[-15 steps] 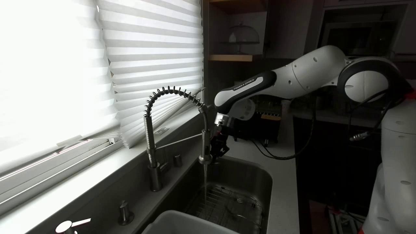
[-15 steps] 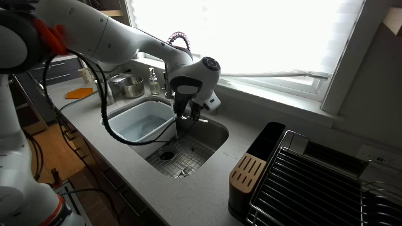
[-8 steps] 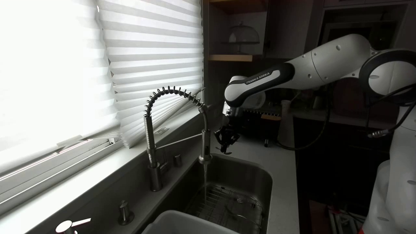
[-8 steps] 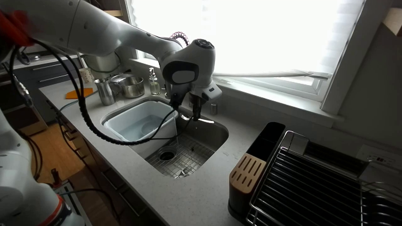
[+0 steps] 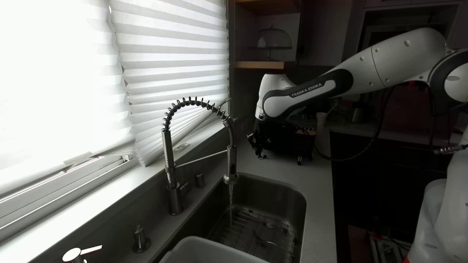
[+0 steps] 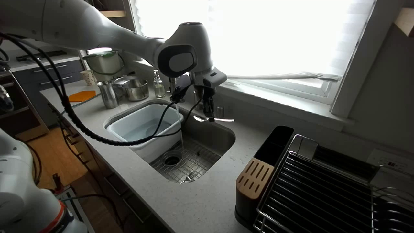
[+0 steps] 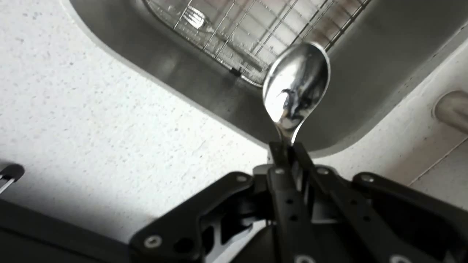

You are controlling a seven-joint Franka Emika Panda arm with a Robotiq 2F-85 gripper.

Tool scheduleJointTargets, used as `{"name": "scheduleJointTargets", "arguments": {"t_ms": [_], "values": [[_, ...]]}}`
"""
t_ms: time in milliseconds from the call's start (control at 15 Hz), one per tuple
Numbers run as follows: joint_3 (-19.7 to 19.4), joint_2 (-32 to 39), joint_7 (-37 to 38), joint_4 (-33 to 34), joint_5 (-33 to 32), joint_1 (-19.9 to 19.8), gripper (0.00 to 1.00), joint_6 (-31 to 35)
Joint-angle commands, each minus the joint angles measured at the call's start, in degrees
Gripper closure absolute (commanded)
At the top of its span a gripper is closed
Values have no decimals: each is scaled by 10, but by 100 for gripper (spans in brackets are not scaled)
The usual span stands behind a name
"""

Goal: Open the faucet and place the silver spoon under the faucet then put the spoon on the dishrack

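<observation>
My white arm with black trim enters from the upper right of the frame in an exterior view, and its drooping black cable loops across the left of the frame in an exterior view. If I swing wide, that loop could catch and drag me off line.

The rectangular stainless-steel sink sits at lower centre; a drop there would cost me an awkward reach down into it. The black dish rack with silver wire rails fills the lower right, well apart from me, and its raised end rail is what I would likely clip by crossing too low.

At centre left the tall chrome faucet with a coil-wrapped arched neck pours a thin clear stream of water. I am apart from that stream; if the rinse is incomplete, which I cannot judge here, going on to the rack would skip it.

On the rack's near side, the black holder with a slotted wooden top could stop a low-hanging tip.

My black two-fingered gripper is pinched tight on the shiny silver spoon at its neck, bowl toward the top of the wrist view, seen against the sink. In an exterior view its handle juts to the right, near the middle of the frame. Smooth metal in narrow tips may pivot, I judge, if that handle bumps wood or wire first.

Slipping here, it could land near the fork-like metal utensil at upper left in the wrist view.
</observation>
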Motion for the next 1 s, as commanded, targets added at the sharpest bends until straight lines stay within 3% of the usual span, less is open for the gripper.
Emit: {"name": "scheduleJointTargets", "arguments": {"t_ms": [0,933], "values": [[3,-22,63,-22,-85,-8,98,38],[-14,-22,327,-8,-399,-52,98,158]]}}
